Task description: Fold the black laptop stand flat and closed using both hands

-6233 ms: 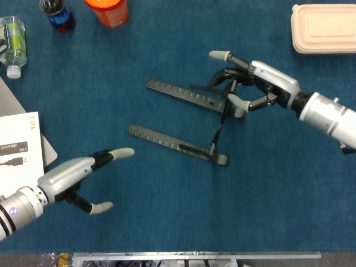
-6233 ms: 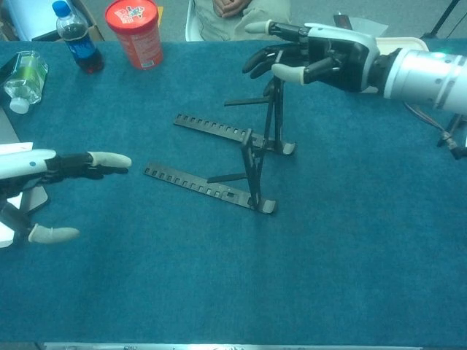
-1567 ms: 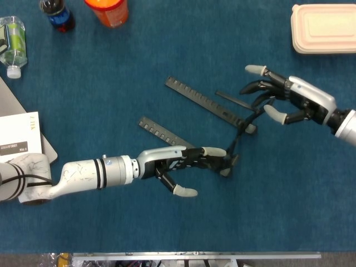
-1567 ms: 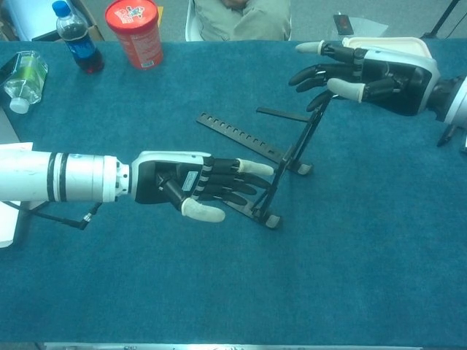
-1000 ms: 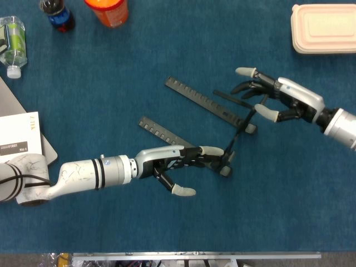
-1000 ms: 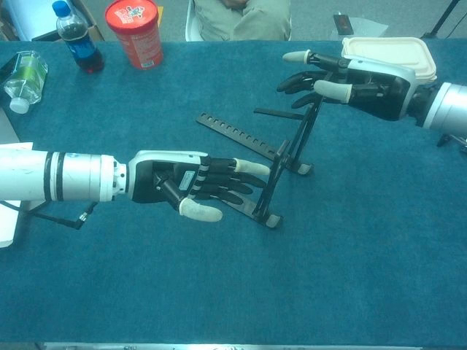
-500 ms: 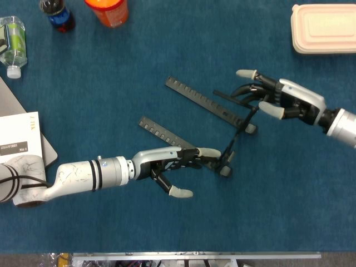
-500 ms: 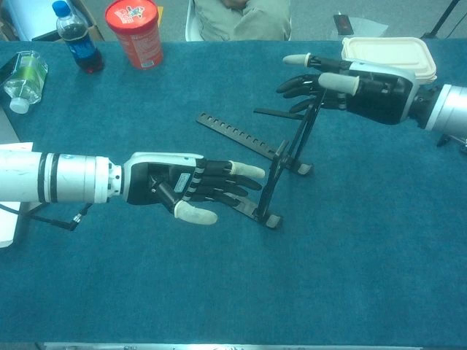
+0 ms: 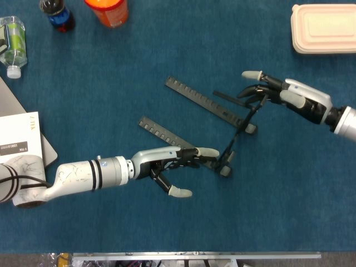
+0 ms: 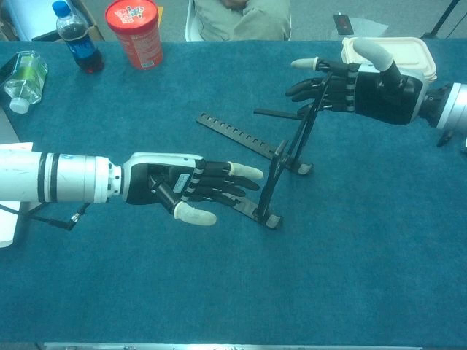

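The black laptop stand [image 9: 206,104] sits mid-table, half open. Its two notched rails lie on the blue cloth and its thin struts [image 10: 294,148] rise steeply from their right ends. My left hand [image 9: 167,164] hovers over the near rail [image 9: 157,129] with its fingers stretched toward the strut's foot; in the chest view the left hand [image 10: 191,186] covers most of that rail. My right hand [image 9: 285,98] reaches in from the right. Its fingertips touch the top of the struts, and in the chest view the right hand [image 10: 365,87] has its thumb raised, holding nothing.
A red canister [image 10: 135,33] and a cola bottle [image 10: 76,44] stand at the back left, a clear bottle [image 10: 22,76] lies further left. A beige lunch box [image 9: 322,28] sits at the back right. A white carton [image 9: 19,144] lies on a laptop at the left edge.
My right hand has rolled so its thumb lifts off the strut top, with its fingers still there. My left hand has reached forward along the near rail. The stand has shifted and turned.
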You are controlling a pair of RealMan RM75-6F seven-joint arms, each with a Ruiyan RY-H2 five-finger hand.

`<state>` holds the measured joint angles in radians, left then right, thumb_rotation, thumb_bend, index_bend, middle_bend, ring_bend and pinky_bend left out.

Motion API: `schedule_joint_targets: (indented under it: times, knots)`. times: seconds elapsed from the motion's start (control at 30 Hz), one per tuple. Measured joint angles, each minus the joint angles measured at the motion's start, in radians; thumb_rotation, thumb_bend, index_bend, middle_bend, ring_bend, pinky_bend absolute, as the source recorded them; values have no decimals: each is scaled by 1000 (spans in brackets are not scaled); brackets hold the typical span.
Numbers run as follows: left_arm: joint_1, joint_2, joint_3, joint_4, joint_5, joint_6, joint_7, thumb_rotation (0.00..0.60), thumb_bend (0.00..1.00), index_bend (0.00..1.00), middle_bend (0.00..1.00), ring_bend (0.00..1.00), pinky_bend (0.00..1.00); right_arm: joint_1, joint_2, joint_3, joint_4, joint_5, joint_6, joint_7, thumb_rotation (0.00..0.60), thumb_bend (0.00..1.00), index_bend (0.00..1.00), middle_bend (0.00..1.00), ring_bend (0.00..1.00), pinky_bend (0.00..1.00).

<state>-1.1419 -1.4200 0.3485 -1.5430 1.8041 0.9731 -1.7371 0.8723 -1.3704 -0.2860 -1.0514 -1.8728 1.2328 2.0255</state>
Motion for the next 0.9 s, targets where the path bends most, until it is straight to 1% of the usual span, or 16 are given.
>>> schedule_joint_targets:
  times: [0.23, 0.57, 0.8, 0.9]
  knots:
    - [1, 1, -1, -4, -2, -7, 8, 600, 284, 0, 33, 0, 13, 2, -21, -21, 38, -8, 19, 32, 137, 120, 0, 226, 128, 145]
    - [1, 0, -2, -2, -1, -11, 10, 600, 285, 0, 33, 0, 14, 5, 1, -41, 7, 5, 2, 18, 135, 118, 0, 225, 128, 145]
    - [-1, -2, -1, 0, 1, -17, 9, 600, 284, 0, 33, 0, 13, 6, 9, -55, 7, 4, 5, 35, 137, 117, 0, 225, 121, 145]
    - [-1, -3, 0, 0, 2, -18, 8, 600, 285, 0, 31, 0, 14, 6, 11, -52, 9, 10, 7, 34, 135, 117, 0, 225, 120, 145]
